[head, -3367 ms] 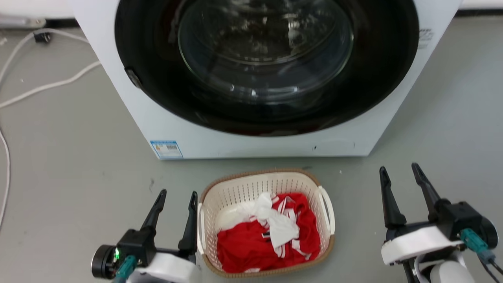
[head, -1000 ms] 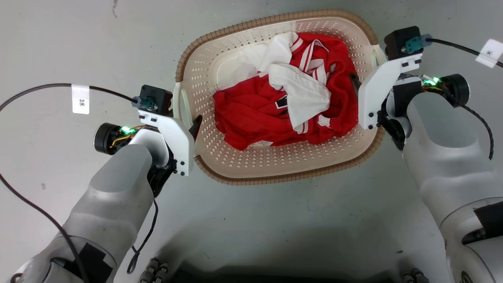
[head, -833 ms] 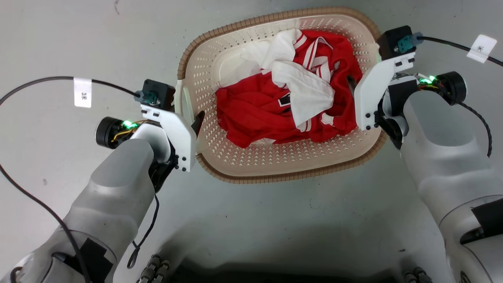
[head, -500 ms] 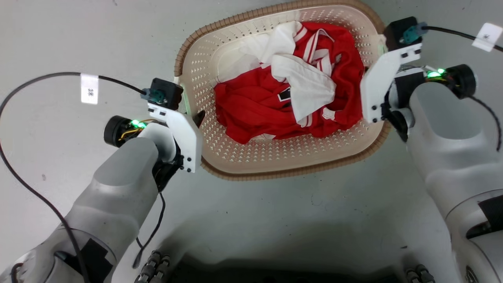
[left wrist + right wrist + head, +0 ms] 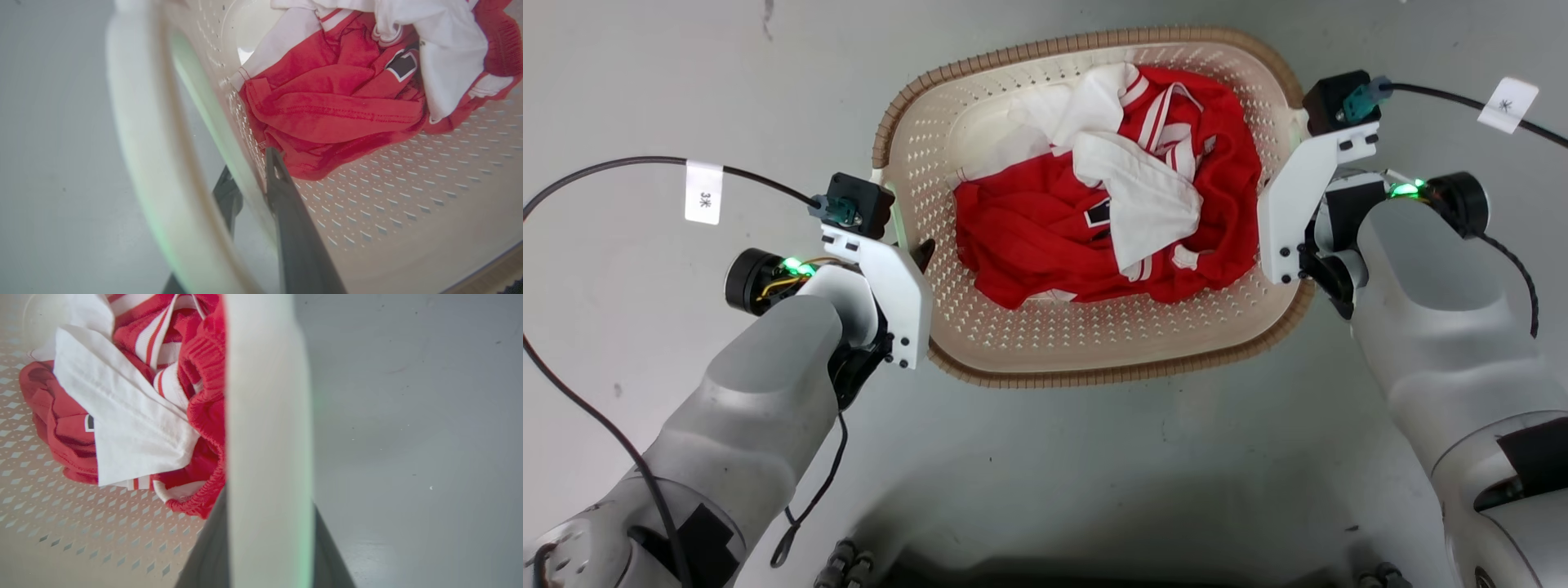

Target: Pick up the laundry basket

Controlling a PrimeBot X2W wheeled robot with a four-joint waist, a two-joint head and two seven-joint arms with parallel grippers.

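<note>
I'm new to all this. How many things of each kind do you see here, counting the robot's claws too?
Baskets: 1, the laundry basket
Grippers: 2, the left gripper and the right gripper
White cable tags: 2
Heap of red and white clothes: 1, separate garments hard to tell apart
Total: 6

A crumpled red garment (image 5: 1045, 237) lies partly under a white cloth (image 5: 1143, 204). The grey floor (image 5: 645, 73) carries a dark scuff (image 5: 766, 15) near the top edge.

Cream perforated laundry basket (image 5: 1094, 343), brown rim (image 5: 1111, 377); red-and-white clothes (image 5: 1029, 237); grey floor (image 5: 1094, 474).
</note>
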